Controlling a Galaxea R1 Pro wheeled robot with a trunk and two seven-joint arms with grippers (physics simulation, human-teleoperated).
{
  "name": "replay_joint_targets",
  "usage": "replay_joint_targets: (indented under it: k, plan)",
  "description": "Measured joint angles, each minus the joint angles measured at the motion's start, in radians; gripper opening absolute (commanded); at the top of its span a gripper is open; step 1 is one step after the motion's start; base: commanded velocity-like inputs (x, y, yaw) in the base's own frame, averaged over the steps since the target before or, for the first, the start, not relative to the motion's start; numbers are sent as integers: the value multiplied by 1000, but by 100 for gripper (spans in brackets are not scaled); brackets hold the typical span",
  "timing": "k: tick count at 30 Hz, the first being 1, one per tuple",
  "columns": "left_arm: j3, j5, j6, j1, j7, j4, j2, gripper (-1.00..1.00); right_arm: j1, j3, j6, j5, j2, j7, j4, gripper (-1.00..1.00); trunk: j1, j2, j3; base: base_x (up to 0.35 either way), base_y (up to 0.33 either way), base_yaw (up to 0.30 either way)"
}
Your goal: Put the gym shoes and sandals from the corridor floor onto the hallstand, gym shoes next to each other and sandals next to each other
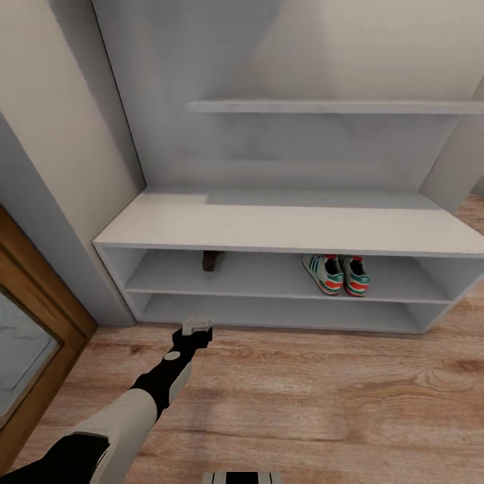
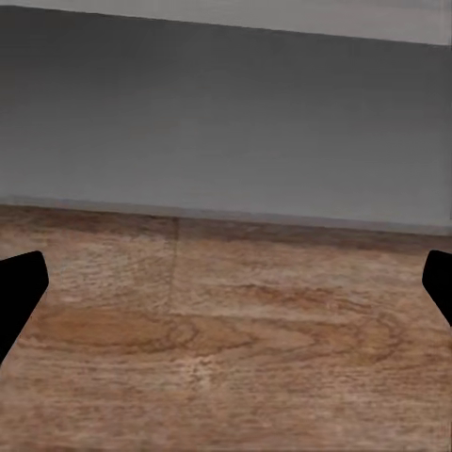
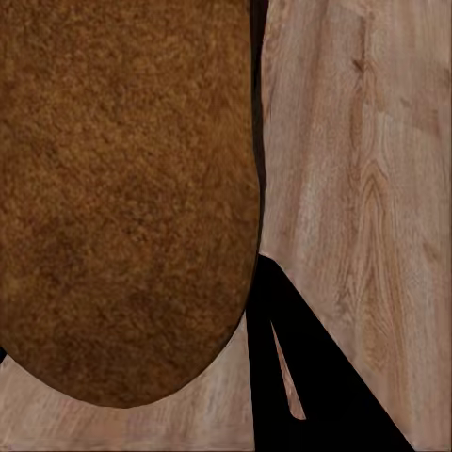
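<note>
The two gym shoes (image 1: 341, 274) stand side by side, heels outward, in the upper compartment of the hallstand (image 1: 282, 228), right of its middle. One brown sandal (image 1: 210, 259) stands in the same compartment further left. My left gripper (image 1: 197, 327) hovers low over the corridor floor (image 1: 323, 396) in front of the bottom shelf. Its black fingertips (image 2: 19, 292) are spread wide, so it is open with nothing between them. The other sandal (image 3: 122, 198) appears very close in the right wrist view, sole toward the camera. One black finger (image 3: 320, 395) of the right gripper lies against its edge.
A wooden door frame (image 1: 40, 302) stands at the left beside a grey wall. An upper wall shelf (image 1: 336, 106) hangs above the bench top. Bare plank floor stretches in front of the rack. A piece of the robot's body (image 1: 240, 478) shows at the bottom edge.
</note>
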Motion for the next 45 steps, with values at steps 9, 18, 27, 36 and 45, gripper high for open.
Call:
replay_joint_targets:
  k: [9,18,27,36,45]
  plan:
    - [0,-2,-84,14,-3,21,4,100,-2,2,-191,0,89,-1,-1,-100,0,0,0,-1,0,0]
    - [0,-1,-91,18,-4,30,4,100,-2,0,-204,-2,104,0,-1,-100,0,0,0,-140,0,0]
    - [0,-1,-90,18,-6,31,3,100,-2,-1,-203,-3,104,-1,-1,-100,0,0,0,-331,0,0]
    - [0,0,-89,18,-6,31,4,100,-2,-1,-203,-10,106,-1,-1,-100,0,0,0,-316,42,0]
    - [0,2,-88,18,-6,31,3,100,-2,-1,-203,-11,105,-1,-1,-100,0,0,0,-105,62,0]
